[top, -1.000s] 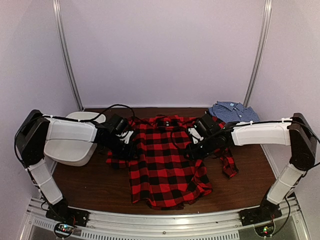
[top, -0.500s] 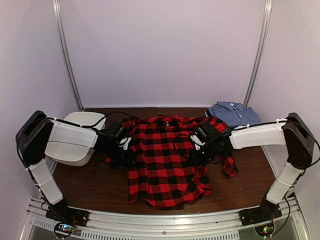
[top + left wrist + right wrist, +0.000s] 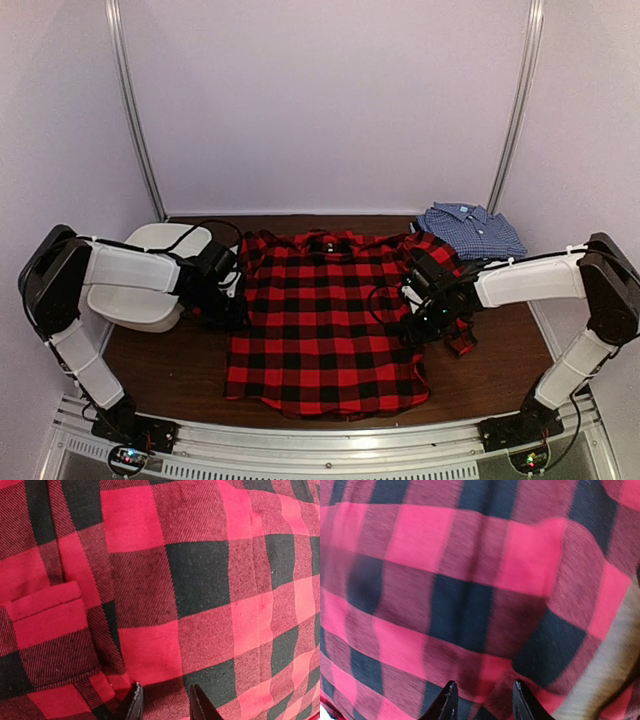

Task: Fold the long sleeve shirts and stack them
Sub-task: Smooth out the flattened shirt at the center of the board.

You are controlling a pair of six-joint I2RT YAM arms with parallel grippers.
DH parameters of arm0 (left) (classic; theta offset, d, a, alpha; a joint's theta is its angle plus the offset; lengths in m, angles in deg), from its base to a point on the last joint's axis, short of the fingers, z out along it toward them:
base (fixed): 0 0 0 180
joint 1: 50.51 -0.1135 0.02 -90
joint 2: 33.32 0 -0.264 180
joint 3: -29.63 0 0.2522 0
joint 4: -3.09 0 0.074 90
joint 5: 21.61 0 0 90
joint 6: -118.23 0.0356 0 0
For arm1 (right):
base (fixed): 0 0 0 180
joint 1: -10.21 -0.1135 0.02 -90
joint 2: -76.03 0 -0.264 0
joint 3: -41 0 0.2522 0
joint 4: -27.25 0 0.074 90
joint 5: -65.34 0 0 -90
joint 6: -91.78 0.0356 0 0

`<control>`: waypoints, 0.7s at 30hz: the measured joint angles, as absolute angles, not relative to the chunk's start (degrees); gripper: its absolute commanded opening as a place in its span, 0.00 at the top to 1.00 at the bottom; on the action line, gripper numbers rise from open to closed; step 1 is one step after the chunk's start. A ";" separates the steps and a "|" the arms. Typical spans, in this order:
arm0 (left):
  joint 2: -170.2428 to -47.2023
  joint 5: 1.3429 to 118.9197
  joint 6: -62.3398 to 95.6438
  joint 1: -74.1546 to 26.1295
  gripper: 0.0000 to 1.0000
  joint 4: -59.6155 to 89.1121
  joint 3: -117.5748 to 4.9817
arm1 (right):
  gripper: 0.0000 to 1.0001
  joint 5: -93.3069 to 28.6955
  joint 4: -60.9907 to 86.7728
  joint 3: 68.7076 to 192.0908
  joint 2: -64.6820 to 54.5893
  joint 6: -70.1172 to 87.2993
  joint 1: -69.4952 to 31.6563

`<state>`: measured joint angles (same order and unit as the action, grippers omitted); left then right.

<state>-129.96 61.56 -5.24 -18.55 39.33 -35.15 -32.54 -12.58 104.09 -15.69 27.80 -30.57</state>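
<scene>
The red-and-black plaid shirt lies spread flat in the middle of the table, collar at the back. My left gripper rests low on its left edge. In the left wrist view my left gripper has its fingers apart, tips on the plaid cloth. My right gripper sits on the shirt's right edge beside a bunched sleeve. In the right wrist view my right gripper also has its fingers apart over plaid. The blue-and-white check shirt lies folded at the back right.
A white plastic tub stands at the left, right behind my left arm. Pale walls close in the table on three sides, and a metal rail runs along the near edge.
The plaid shirt has gone from narrow and rumpled to wide and flat. Both grippers slid outward and nearer along its sides, the left leftward, the right rightward.
</scene>
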 measured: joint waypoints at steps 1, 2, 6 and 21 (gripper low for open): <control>-129.76 61.91 -5.22 -18.55 0.66 39.46 -35.00 | 0.62 -32.24 -13.04 103.32 -14.88 27.99 -30.41; -129.52 62.22 -5.22 -18.55 0.66 39.51 -34.72 | 0.62 -32.00 -13.63 102.60 -14.05 28.34 -30.20; -128.01 63.51 -5.24 -18.66 0.66 40.25 -33.34 | 0.62 -30.99 -15.70 100.83 -11.38 29.68 -29.54; -125.50 62.76 -5.20 -19.14 0.67 50.68 -34.76 | 0.58 -30.27 -18.04 106.64 -4.89 31.56 -29.52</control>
<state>-125.50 62.76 -5.20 -19.14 50.68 -34.76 -30.27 -18.04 106.64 -4.89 31.56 -29.52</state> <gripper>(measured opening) 0.327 0.417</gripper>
